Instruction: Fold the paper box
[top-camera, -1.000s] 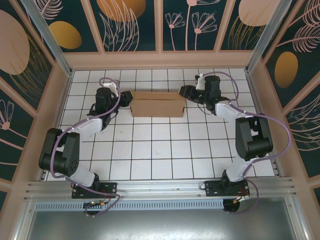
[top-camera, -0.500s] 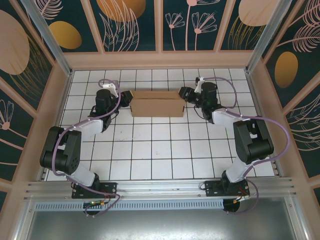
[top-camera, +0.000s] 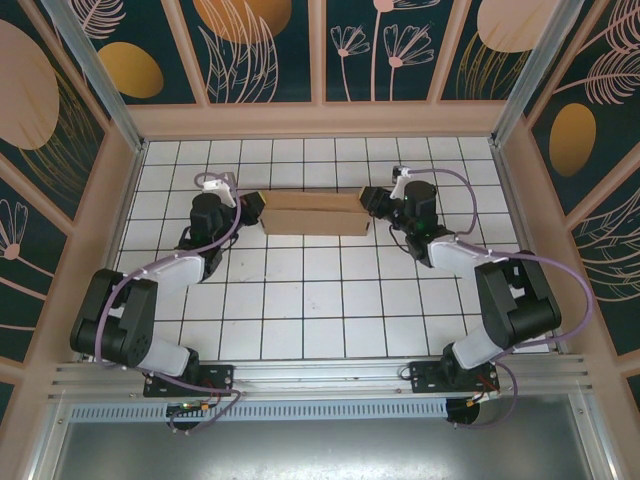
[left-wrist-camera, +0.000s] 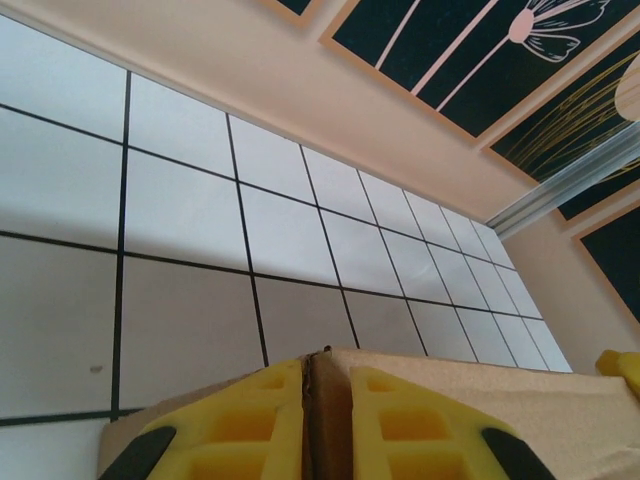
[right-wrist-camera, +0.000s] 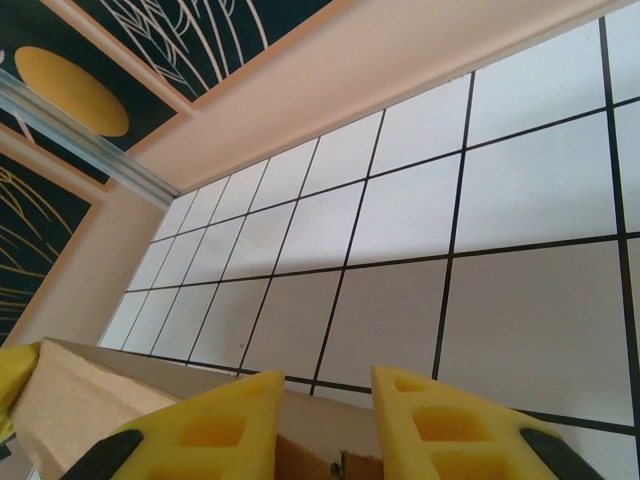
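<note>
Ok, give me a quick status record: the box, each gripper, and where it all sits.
paper box: brown cardboard, folded into a long low shape
position: far half of the white tiled table, long side running left to right
left gripper: at the box's left end, jaws pinched onto a thin cardboard edge
right gripper: at the box's right end, jaws at the cardboard; grip unclear
</note>
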